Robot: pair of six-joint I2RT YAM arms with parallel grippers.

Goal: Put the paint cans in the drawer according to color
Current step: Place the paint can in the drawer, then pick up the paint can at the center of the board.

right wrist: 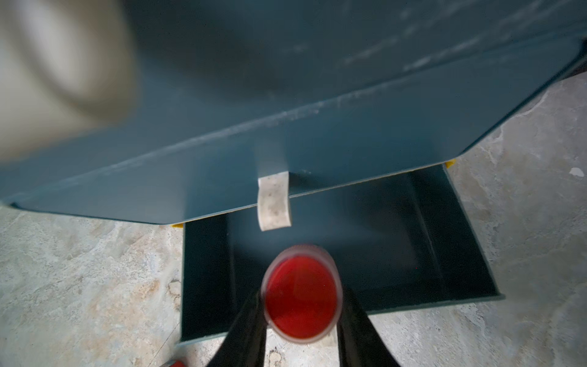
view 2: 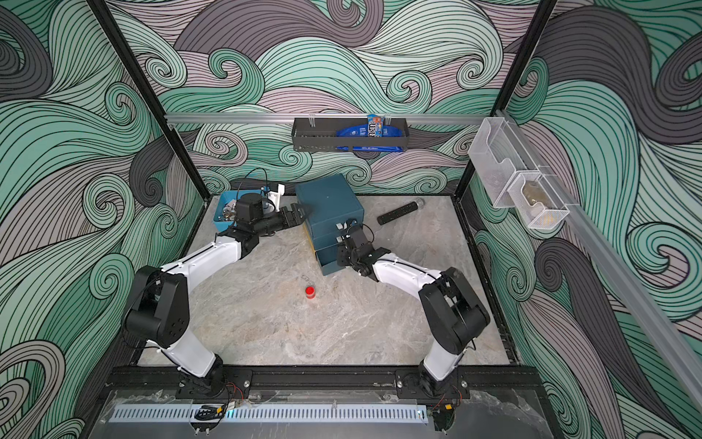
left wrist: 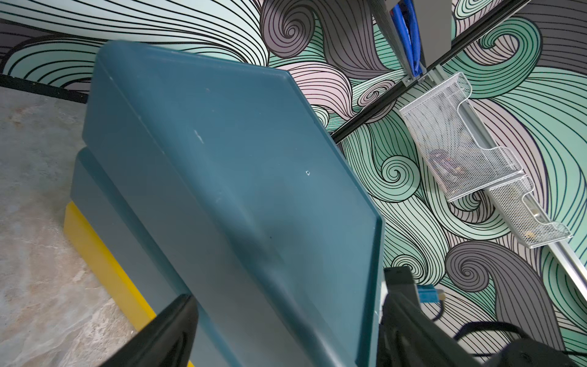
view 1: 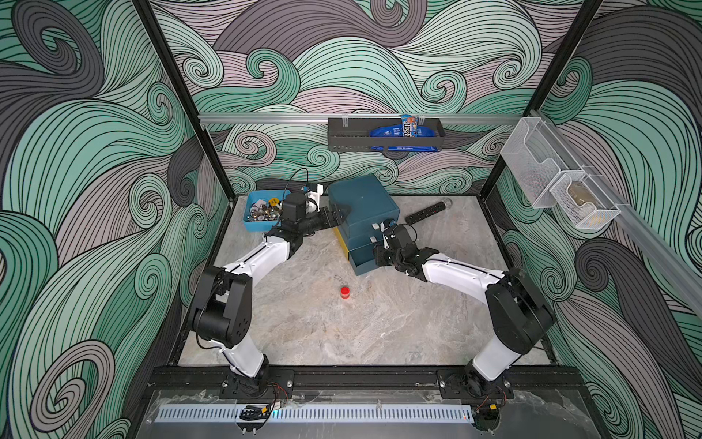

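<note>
Two arms point(view 1: 262, 258) are stretched toward the drawer chest point(view 1: 361, 201) at 12 o'clock. The left gripper point(view 1: 334, 217) is spread wide around its 9 o'clock edge. A red paint can point(right wrist: 301, 286) is pinched by the right gripper point(right wrist: 301, 302) above the pulled-out bottom drawer point(right wrist: 413, 254). A second red can point(view 1: 345, 292) is seen at the chest's 6 o'clock; metal bits point(view 1: 262, 213) are kept in the blue bin point(view 1: 262, 227) at 11 o'clock.

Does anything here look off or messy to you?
Nothing is spilled or broken. The drawer chest sits skewed to the table edges with its bottom drawer pulled open, and one red paint can stands alone on the table, apart from it. A black bar lies slanted behind.
</note>
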